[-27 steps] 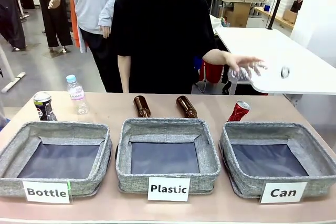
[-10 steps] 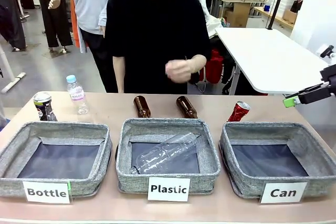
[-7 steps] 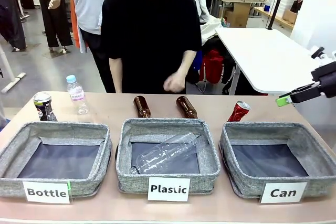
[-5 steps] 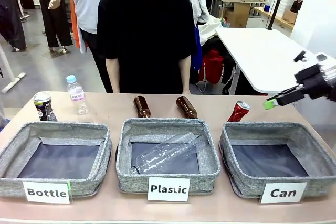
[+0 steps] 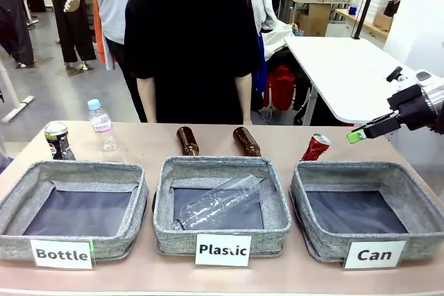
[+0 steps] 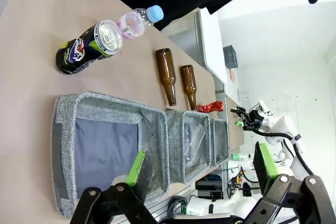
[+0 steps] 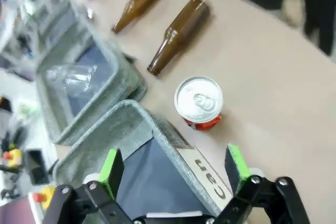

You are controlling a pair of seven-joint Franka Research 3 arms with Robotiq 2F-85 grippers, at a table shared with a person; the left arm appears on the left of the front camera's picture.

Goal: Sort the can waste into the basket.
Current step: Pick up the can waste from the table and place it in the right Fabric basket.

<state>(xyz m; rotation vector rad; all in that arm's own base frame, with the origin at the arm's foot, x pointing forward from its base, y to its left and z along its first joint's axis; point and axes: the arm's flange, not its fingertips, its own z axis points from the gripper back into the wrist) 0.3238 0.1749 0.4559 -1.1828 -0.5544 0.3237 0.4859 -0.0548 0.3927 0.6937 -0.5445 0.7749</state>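
Note:
The red can (image 5: 316, 147) leans on the table just behind the far left corner of the grey "Can" basket (image 5: 326, 240). My right gripper (image 5: 356, 136) hangs open in the air to the right of this can and above the basket's far rim. In the right wrist view the red can (image 7: 198, 102) shows its silver top beyond the basket's rim (image 7: 131, 109), between my open fingers (image 7: 112, 167). The dark can (image 5: 58, 140) stands at the far left, behind the "Bottle" basket. In the left wrist view, my left gripper (image 6: 201, 163) is open, off to the left of the Bottle basket, with the dark can (image 6: 86, 51) farther off.
The "Plastic" basket (image 5: 166, 230) in the middle holds a clear plastic bottle (image 5: 218, 202). The "Bottle" basket (image 5: 14, 237) is on the left. Two brown bottles (image 5: 186, 141) (image 5: 246, 141) lie behind the middle basket, a small water bottle (image 5: 101, 125) stands far left. A person (image 5: 187, 39) stands across the table.
The person dropped the clear bottle into the Plastic basket and lowered both arms. My right gripper came in from the right and moved left toward the red can.

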